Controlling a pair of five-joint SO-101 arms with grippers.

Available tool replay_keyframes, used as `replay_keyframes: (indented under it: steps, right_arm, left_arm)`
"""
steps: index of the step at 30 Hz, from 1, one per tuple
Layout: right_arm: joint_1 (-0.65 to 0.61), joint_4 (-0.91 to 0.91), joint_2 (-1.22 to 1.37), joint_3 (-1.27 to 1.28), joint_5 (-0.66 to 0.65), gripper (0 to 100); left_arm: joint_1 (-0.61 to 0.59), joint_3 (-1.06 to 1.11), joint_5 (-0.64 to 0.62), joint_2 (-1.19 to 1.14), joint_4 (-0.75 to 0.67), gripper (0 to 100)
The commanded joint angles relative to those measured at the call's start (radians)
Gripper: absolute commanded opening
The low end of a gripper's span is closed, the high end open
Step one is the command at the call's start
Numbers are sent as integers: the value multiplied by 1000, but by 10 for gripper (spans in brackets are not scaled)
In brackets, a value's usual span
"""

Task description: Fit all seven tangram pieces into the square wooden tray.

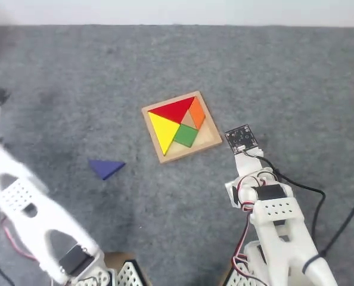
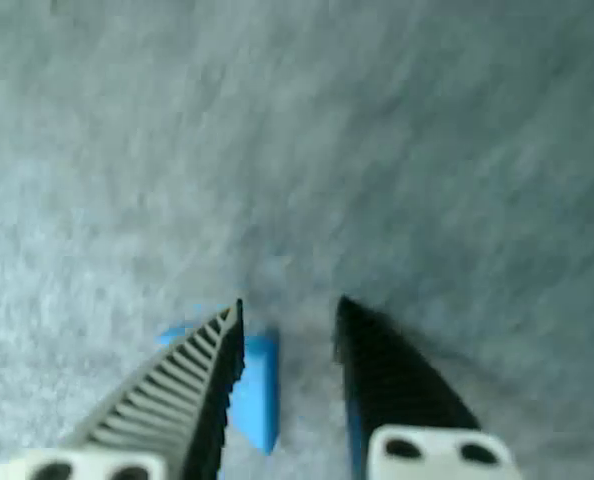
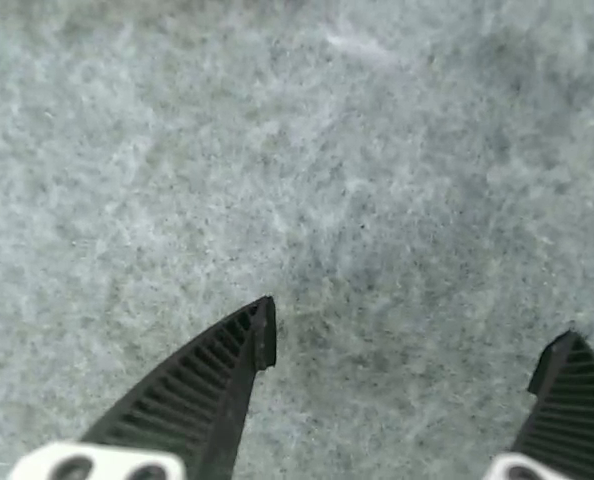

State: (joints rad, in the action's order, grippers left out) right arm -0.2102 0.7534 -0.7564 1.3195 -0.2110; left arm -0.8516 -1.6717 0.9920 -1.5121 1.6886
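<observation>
Right gripper point(image 3: 417, 345) is spread wide over grey carpet point(image 3: 277, 150). Left gripper point(image 2: 289, 305) straddles a half-hidden light blue piece point(image 2: 260, 395); whether it grips cannot be told.

The right end effector point(image 3: 417, 350) hangs wide apart above grey carpet point(image 3: 277, 150).

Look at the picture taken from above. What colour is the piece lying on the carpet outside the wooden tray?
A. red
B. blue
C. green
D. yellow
B: the blue triangle lies on the grey carpet, apart from the wooden tray, which holds the red piece, yellow piece, green piece and orange piece.
</observation>
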Motion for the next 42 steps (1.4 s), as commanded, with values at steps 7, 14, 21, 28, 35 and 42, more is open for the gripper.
replay_keyframes:
  steps: [7,14,21,28,35,42]
  right_arm:
    - [5,-1,-2,-11,-15,401]
    - [5,-1,1,-11,-15,401]
    - [-7,-1,1,-11,-15,401]
    - [-31,1,1,-6,-15,401]
    - [-31,5,1,-6,-17,401]
    - [-31,5,1,-6,-17,401]
  left_arm:
    - [2,13,-830,103,69,225]
    - [-195,15,-971,172,71,226]
    - [-232,28,-939,288,68,227]
    - [-147,154,-884,295,58,255]
    - [-160,222,-882,299,-41,254]
    - [-210,200,-841,298,-222,239]
